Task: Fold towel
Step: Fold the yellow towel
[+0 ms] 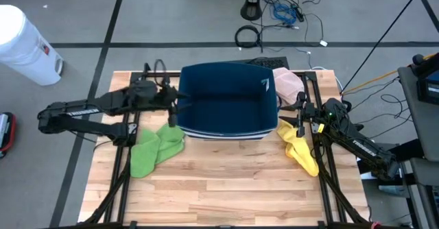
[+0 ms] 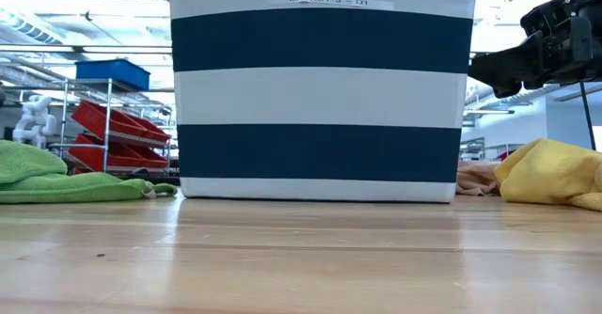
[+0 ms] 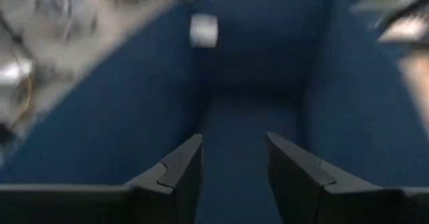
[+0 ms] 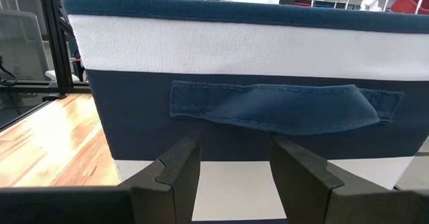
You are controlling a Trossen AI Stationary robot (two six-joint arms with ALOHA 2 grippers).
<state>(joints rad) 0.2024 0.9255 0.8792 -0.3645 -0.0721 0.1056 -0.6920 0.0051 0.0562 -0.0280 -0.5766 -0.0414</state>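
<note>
A navy and white striped fabric basket [image 1: 226,99] stands at the table's far middle. A green towel [image 1: 156,147] lies crumpled on the table left of it. A yellow towel [image 1: 300,147] lies crumpled to its right, and a pink cloth [image 1: 288,83] lies beyond that. My left gripper [image 1: 180,109] is open over the basket's left rim; its wrist view looks down into the blue inside [image 3: 241,83]. My right gripper [image 1: 291,114] is open, level with the basket's right wall and facing its navy handle [image 4: 268,106], apart from it.
Black frame rails [image 1: 322,153] run along both sides of the wooden table. The near half of the table [image 1: 226,188] is bare wood. A white bin [image 1: 24,44] and cables [image 1: 274,13] are on the floor beyond the table.
</note>
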